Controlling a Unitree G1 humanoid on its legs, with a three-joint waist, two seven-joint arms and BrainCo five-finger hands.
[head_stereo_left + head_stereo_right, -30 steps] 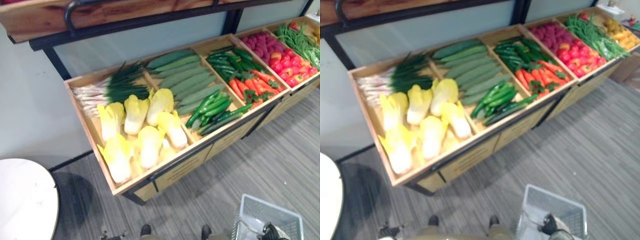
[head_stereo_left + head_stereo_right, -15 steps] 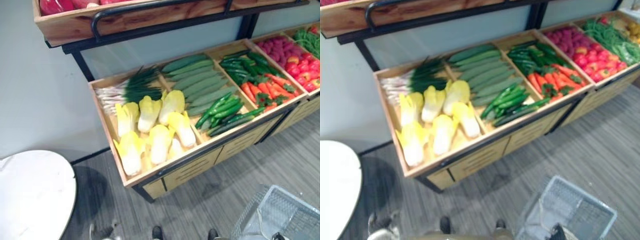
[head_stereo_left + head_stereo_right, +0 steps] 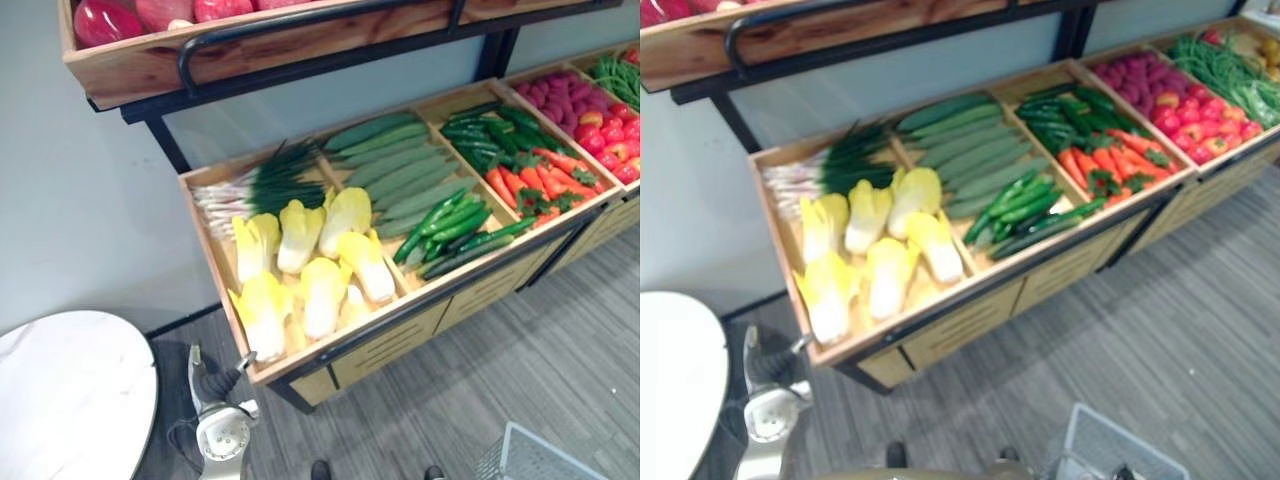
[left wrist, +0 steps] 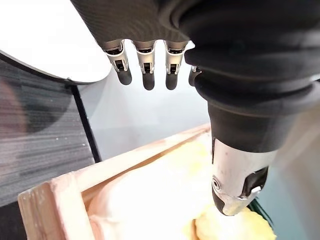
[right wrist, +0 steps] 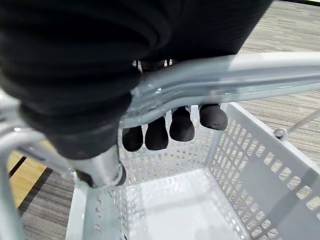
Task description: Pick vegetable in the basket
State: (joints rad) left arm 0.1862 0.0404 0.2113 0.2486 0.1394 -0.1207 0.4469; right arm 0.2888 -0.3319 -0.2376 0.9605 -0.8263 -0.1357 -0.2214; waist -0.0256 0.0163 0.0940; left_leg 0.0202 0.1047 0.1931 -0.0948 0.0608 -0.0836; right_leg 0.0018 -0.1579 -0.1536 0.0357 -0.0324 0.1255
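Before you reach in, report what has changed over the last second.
The left hand has risen into the eye views, fingers open and holding nothing, beside the front left corner of the crate of cabbages. The camera has also shifted, so the whole scene sits differently. Unchanged: the cabbages lie as before, none taken, and the right hand is curled round the handle of the basket.

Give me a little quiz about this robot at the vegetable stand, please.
1. True or false: the basket already has vegetables in it.
2. Which vegetables lie nearest the open left hand? A) carrots B) yellow cabbages C) cucumbers
3. Fill in: the right hand curls round the basket's ____.
Key: 1 false, it holds nothing; 2 B; 3 handle.
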